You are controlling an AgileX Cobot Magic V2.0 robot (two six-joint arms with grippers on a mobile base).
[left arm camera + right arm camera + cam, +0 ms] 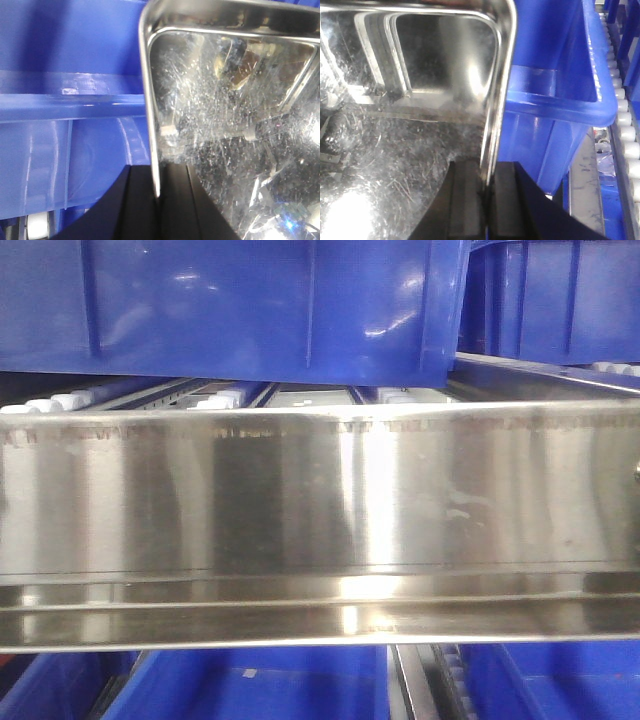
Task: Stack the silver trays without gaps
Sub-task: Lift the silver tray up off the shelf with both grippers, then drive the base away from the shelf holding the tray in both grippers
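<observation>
The silver tray (225, 100) is a shallow, mirror-shiny steel pan with a rounded corner, sloped walls and a flat out-turned rim. Its floor is covered in fine scratches and blurred reflections. In the left wrist view its rim runs up the frame and sits pinched between the dark fingers of the left end effector (159, 172). In the right wrist view the silver tray (420, 150) shows the opposite edge, clamped likewise by the right end effector (486, 167). Whether more pans nest inside cannot be told.
</observation>
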